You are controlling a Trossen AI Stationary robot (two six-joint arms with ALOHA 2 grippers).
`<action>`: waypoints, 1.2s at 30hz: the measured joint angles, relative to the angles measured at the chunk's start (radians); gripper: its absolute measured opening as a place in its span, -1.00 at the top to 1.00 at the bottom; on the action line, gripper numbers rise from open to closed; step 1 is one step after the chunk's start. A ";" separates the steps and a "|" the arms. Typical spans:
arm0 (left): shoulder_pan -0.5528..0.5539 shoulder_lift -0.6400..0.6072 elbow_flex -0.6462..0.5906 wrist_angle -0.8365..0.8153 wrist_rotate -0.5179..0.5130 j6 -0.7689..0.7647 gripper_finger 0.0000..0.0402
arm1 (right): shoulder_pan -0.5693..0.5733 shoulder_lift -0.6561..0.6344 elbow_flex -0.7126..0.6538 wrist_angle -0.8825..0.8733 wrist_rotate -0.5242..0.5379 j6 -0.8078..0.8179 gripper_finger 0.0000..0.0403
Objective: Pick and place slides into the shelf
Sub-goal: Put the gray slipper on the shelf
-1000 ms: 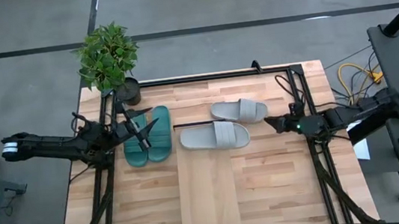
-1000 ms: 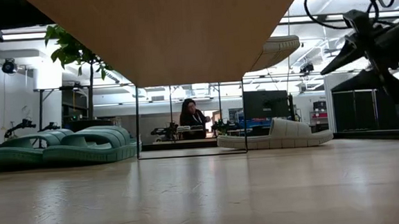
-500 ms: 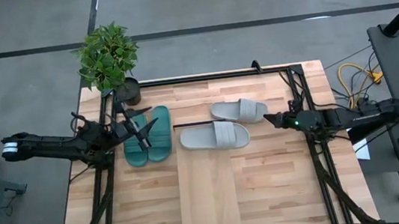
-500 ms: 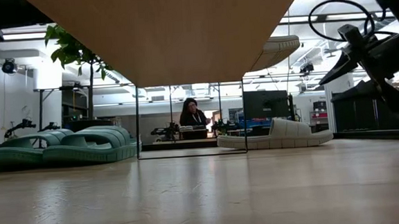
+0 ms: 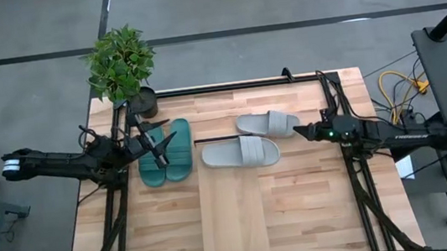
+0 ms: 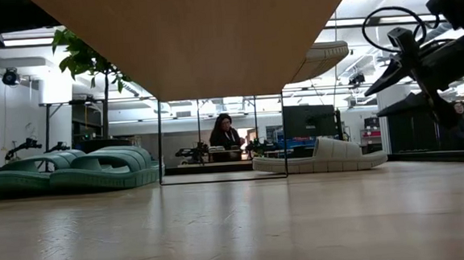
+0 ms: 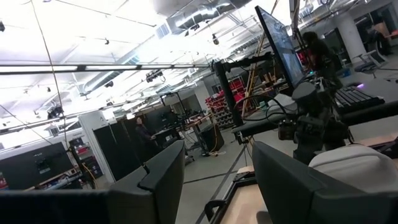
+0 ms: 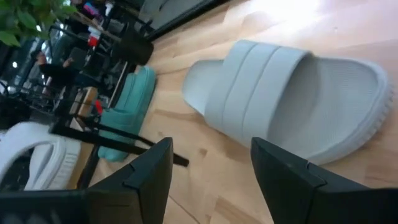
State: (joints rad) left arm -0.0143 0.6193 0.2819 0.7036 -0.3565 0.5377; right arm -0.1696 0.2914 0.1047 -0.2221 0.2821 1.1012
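The table [image 5: 317,208] is a butcher-block top inside a dark frame. The shelf [image 5: 233,217], a long pale panel, runs down its middle from the near edge and is raised above the tabletop, as the low view shows from underneath [image 6: 202,35].

A potted plant [image 5: 121,65] stands at the table's far left corner.

The left arm reaches in from the left, and the left gripper [image 5: 161,147] hangs over the teal pair [image 5: 165,153], which lies side by side on the tabletop just left of the shelf. Its fingers [image 7: 155,180] are spread with clear space between them.

The right arm comes in from the right, and the right gripper [image 5: 299,132] hovers just beside the toe of the far grey slide [image 5: 268,124], off the tabletop in the low view [image 6: 386,79]. Its fingers [image 8: 149,171] stand apart, with that slide [image 8: 292,102] lying ahead of them and touching neither.

The near grey slide [image 5: 241,152] lies crosswise on the shelf's far end. The far one sits on the tabletop beyond it, close by and a little to the right.

A person [image 6: 224,137] is in the room behind the table.
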 joint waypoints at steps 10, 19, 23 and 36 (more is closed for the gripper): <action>0.000 0.000 0.000 0.000 0.000 0.000 0.14 | -0.073 0.084 -0.001 0.049 -0.084 -0.026 -0.03; 0.000 0.000 0.000 0.000 0.000 0.001 0.14 | -0.167 0.210 -0.003 0.107 -0.090 -0.052 -0.03; 0.000 0.000 0.000 0.000 0.000 0.001 0.14 | -0.193 0.287 -0.003 0.215 -0.102 -0.077 -0.03; 0.000 0.000 0.000 0.000 0.000 0.000 0.14 | -0.211 0.589 -0.002 0.481 -0.099 -0.081 -0.03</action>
State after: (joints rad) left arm -0.0143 0.6189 0.2817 0.7033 -0.3565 0.5381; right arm -0.3805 0.8807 0.1024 0.2590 0.1829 1.0198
